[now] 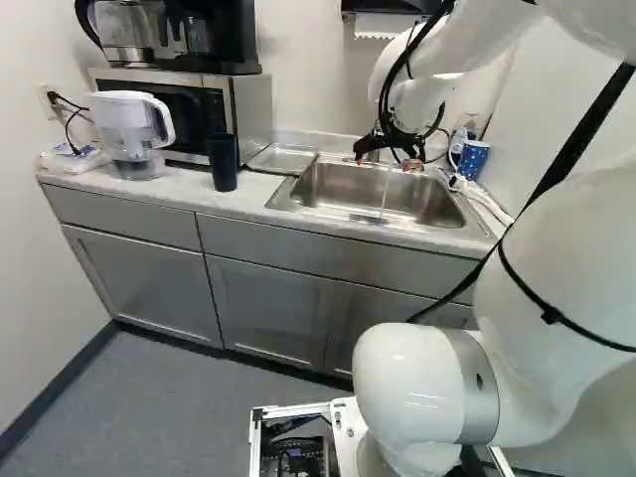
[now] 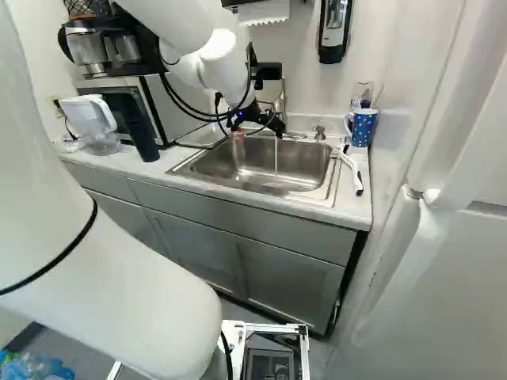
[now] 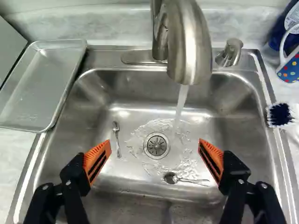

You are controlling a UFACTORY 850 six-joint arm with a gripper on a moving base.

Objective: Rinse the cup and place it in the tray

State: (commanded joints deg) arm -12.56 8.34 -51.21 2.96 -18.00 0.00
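My gripper point(image 1: 388, 162) is over the sink point(image 1: 304, 198) in the left base view. In the wrist view the gripper point(image 3: 155, 148) stands wide open, nothing between its orange pads, the drain below. Water runs from the faucet point(image 3: 187, 46) into the basin just ahead of the fingers. A blue mug with coloured dots point(image 3: 290, 67) stands on the counter beside the sink, partly cut off here; the right base view shows the whole mug point(image 2: 363, 128) beyond the sink's right rim. The bare metal tray point(image 3: 35, 88) lies on the counter at the sink's opposite side.
Two spoons, one point(image 3: 117, 140) beside the drain and another point(image 3: 172, 178) nearer the gripper, lie in the basin. A brush point(image 3: 280, 115) rests by the mug. A dark tumbler point(image 1: 223, 162), a pitcher point(image 1: 131, 129) and a microwave point(image 1: 250, 104) stand left of the tray.
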